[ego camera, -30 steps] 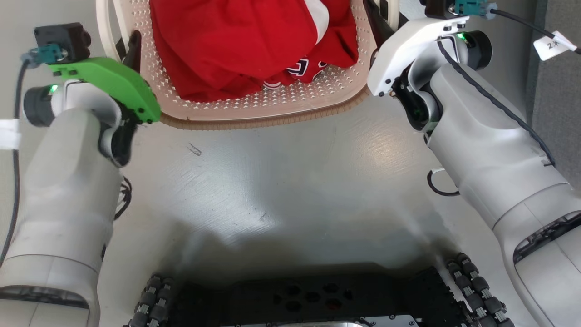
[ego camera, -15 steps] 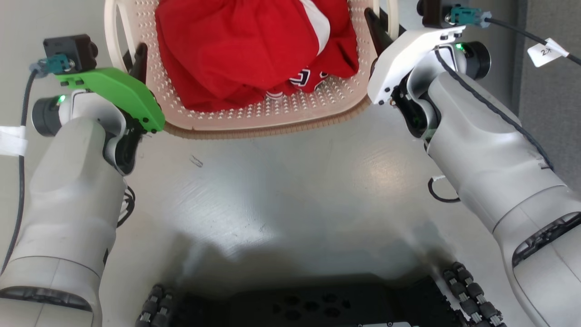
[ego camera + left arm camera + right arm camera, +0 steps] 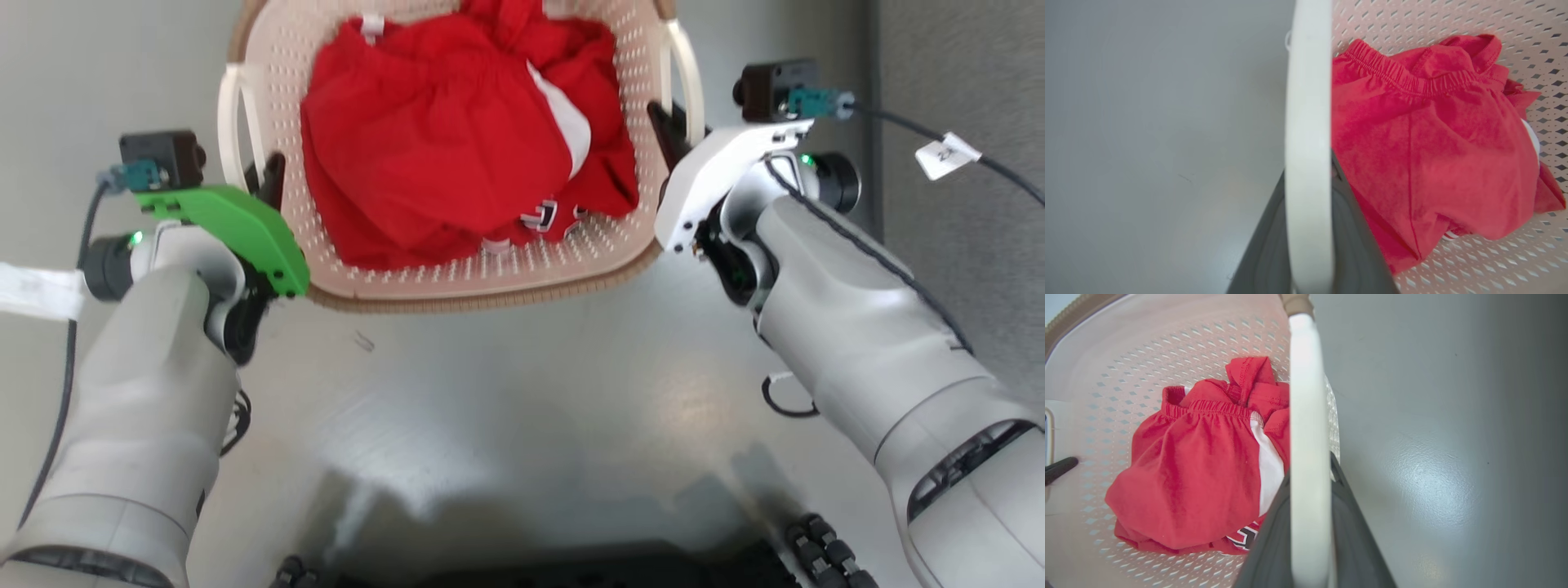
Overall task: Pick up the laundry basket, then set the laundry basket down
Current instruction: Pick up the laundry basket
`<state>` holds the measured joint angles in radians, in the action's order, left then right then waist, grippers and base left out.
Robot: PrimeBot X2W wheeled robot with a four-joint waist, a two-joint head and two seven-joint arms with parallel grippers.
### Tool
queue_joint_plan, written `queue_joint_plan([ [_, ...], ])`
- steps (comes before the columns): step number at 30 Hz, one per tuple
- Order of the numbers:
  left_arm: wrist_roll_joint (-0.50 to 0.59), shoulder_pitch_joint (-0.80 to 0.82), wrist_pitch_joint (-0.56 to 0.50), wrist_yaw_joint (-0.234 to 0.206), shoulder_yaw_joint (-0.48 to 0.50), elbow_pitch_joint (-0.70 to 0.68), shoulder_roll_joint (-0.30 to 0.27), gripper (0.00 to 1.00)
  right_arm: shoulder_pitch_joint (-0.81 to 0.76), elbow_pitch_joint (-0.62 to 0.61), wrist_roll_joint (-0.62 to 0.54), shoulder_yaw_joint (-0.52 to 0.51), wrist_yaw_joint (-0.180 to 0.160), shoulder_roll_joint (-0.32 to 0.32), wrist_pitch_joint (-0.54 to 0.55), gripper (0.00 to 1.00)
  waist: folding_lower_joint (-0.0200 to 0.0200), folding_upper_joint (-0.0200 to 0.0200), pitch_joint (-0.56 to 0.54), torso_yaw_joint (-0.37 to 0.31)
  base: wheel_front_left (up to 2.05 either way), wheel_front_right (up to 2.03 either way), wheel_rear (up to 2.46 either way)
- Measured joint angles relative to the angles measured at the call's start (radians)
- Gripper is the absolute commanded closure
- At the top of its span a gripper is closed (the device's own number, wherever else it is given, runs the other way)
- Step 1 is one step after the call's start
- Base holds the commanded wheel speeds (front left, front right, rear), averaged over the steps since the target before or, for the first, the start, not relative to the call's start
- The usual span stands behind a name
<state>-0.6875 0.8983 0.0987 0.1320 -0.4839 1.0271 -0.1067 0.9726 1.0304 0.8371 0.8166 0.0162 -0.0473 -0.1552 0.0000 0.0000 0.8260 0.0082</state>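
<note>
Basket point(image 3: 490, 273) between left gripper point(image 3: 263, 178) and right gripper point(image 3: 673, 132), each gripping a handle point(image 3: 1308, 122) (clothes point(image 3: 441, 163) inside)

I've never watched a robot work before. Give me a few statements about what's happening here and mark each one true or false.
1. The laundry basket holds red clothing. True.
2. The left gripper has the left handle between its fingers, and the right gripper has the right handle between its own. True.
3. The cover on the left wrist is blue. False: the wrist cover is green.
4. The basket stands on a wooden table. False: a grey floor lies below it.
</note>
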Motion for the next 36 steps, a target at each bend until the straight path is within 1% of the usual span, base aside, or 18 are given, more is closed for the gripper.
queue_joint_plan([
  [8,-0.024,-0.051,-0.004,0.000,-0.026,0.023,-0.003,1.00,-0.047,0.000,0.041,0.035,0.005,0.002,0.030,1.00,0.0000,0.0000,-0.107,-0.014,0.00,0.00,0.00],
  [21,-0.062,-0.157,-0.048,0.001,-0.051,0.066,0.003,1.00,-0.147,0.012,0.100,0.089,0.010,0.012,0.106,1.00,0.0000,0.0000,-0.277,-0.035,0.00,0.00,0.00],
  [22,-0.072,-0.179,-0.056,0.001,-0.051,0.072,0.004,1.00,-0.161,0.012,0.108,0.102,0.012,0.013,0.120,1.00,0.0000,0.0000,-0.306,-0.039,0.00,0.00,0.00],
  [26,-0.092,-0.214,-0.073,0.002,-0.056,0.087,0.011,1.00,-0.200,0.011,0.128,0.123,0.012,0.014,0.139,1.00,0.0000,0.0000,-0.363,-0.047,0.00,0.00,0.00],
  [36,-0.106,-0.298,-0.097,0.002,-0.073,0.117,0.035,1.00,-0.298,0.021,0.162,0.156,0.013,0.010,0.168,1.00,0.0000,0.0000,-0.508,-0.061,0.00,0.00,0.00],
])
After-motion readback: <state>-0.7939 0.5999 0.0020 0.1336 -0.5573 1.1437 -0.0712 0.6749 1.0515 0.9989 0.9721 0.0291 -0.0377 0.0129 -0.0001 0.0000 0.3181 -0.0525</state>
